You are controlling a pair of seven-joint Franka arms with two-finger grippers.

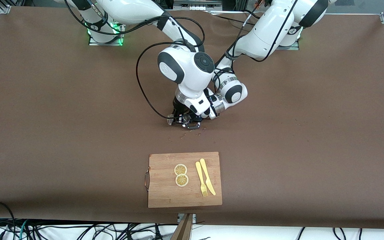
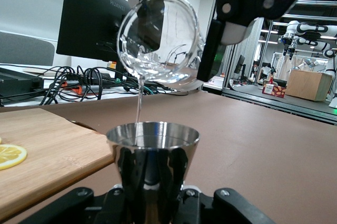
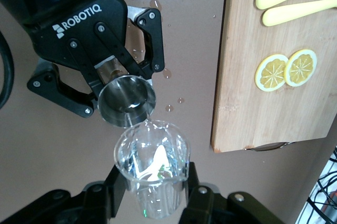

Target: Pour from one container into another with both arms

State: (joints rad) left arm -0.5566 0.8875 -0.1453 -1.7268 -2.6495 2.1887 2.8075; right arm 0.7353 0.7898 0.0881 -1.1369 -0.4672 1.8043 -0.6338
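Both arms met over mid-table, just farther from the front camera than the cutting board [image 1: 184,180]. Left gripper [image 3: 105,79] was clamped on a steel jigger cup [image 2: 152,166], held upright and low over the brown tabletop [image 1: 312,133]. Right gripper [image 3: 158,203] was clamped on a clear glass beaker [image 3: 152,166], tilted above the cup, spout at its rim. A thin stream of clear liquid [image 2: 139,100] ran from beaker into cup. Droplets [image 3: 169,74] lay on the table beside the cup. The board sat at the table edge nearest the front camera, carrying two lemon slices [image 1: 181,175] touching each other and a yellow fork [image 1: 201,179] and knife [image 1: 207,176] side by side, toward the left arm's end.
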